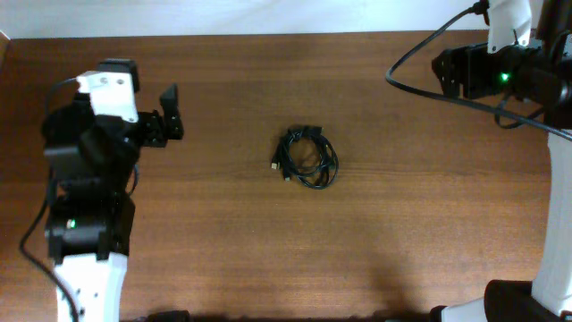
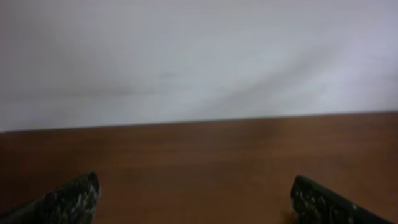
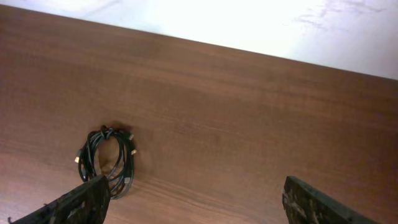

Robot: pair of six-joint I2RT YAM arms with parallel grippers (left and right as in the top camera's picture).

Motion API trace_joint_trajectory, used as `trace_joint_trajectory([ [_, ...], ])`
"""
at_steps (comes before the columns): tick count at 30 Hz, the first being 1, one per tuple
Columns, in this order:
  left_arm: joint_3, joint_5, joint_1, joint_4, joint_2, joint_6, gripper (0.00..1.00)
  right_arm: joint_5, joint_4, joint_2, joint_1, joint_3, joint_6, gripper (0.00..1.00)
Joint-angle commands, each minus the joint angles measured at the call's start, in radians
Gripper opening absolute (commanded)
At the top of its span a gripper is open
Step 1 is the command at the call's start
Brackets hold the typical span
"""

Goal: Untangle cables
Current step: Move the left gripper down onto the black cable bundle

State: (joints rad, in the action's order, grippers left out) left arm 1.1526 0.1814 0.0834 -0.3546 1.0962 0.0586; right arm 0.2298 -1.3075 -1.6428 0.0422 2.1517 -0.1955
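The cables (image 1: 304, 143) lie as one small coiled bundle of thin black cords in the middle of the wooden table (image 1: 223, 233), with small metal-tipped plugs at its left side. In the right wrist view the bundle (image 3: 122, 163) sits at lower left, just beyond the left fingertip. My left gripper (image 1: 172, 111) hovers well to the left of the bundle, open and empty; its wrist view shows only bare wood between the fingers (image 2: 74, 199). My right gripper (image 3: 193, 190) is open and empty, up at the table's far right, apart from the cables.
The left arm's forearm reaches over the left of the table. The right arm (image 1: 500, 72) and its thick black cable (image 1: 420, 49) hang over the far right corner. A pale wall lies beyond the table's far edge (image 3: 249, 51).
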Motion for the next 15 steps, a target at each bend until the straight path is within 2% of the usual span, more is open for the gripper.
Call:
trace_joint_trajectory([
  [1,-0.016,0.244,-0.059,0.095,0.151,-0.008,0.99,0.02,0.003,0.006,-0.041,-0.006,-0.01,0.88],
  [8,-0.016,0.246,-0.182,0.177,0.475,-0.017,0.99,0.02,-0.02,0.002,-0.076,-0.006,-0.019,0.88],
  [15,-0.016,0.237,-0.284,0.28,0.568,0.018,0.99,-0.032,-0.012,0.002,-0.075,-0.006,-0.04,0.88],
])
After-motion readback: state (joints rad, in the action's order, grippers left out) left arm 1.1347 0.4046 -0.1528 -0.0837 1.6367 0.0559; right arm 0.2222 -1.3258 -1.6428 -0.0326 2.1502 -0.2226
